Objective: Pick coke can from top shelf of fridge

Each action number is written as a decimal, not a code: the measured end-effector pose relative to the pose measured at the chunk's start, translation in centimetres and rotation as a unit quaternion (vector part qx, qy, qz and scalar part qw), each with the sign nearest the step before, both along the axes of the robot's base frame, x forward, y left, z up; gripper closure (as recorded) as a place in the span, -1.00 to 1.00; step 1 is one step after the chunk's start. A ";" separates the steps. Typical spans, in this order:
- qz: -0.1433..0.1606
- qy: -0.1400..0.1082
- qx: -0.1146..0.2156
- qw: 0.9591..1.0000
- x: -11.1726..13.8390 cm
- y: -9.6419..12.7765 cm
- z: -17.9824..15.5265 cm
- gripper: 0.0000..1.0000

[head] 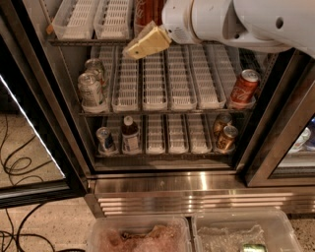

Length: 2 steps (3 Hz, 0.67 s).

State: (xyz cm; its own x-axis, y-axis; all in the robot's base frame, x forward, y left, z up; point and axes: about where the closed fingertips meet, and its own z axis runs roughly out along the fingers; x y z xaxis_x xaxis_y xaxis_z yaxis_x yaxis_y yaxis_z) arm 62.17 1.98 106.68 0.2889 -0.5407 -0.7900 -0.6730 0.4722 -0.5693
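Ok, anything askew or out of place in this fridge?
No, the reddish can at the right end of the middle shelf stands upright, like the other cans. The gripper is by the top shelf, just below the coke can.

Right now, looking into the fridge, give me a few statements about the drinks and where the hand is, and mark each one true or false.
1. The hand hangs in front of the open fridge, at the front rail of the top shelf and just below the coke can. True.
2. The coke can stands on the bottom shelf. False: it is on the top shelf, partly hidden behind the hand.
3. Pale silver cans stand at the left end of the middle shelf. True.
4. A bottle stands on the middle shelf. False: it is on the bottom shelf, beside a can at the left.
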 end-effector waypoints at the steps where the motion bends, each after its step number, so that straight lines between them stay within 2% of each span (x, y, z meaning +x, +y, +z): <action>1: -0.020 -0.006 0.003 1.000 1.2 -0.7 0.2 -1.00; 2: -0.033 -0.006 0.009 0.999 2.0 -1.0 0.1 -1.00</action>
